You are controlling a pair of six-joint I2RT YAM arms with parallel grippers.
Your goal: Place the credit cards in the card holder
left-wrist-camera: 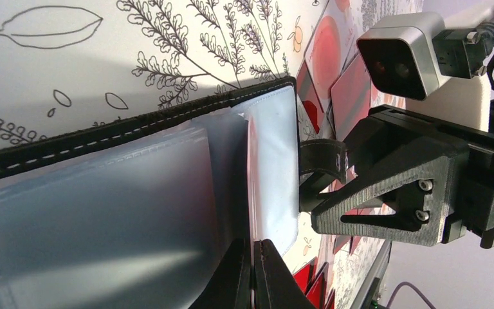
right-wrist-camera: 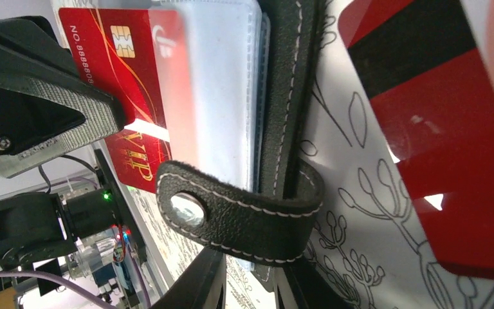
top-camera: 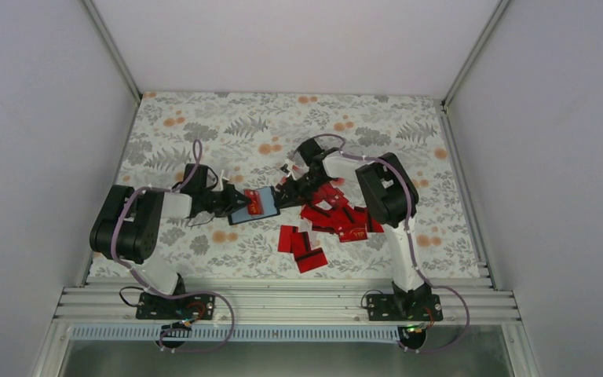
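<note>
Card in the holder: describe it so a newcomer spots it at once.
At the middle of the floral table, the left gripper pinches a red credit card going into the open black card holder. The card sits partly inside a clear pocket, with its gold chip and VIP lettering showing. The other red cards lie loose on the table.

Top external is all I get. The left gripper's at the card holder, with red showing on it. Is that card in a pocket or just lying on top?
Observer: Right wrist shows the card partly inside a clear pocket of the card holder. Its chip and VIP lettering are outside.
Operator: Left grip closed?
Observer: Yes. Left wrist shows the left gripper shut on the red card.
Operator: Snap tab?
Observer: The snap tab loops across just in front of the right gripper. I can't tell whether it's pinched.
</note>
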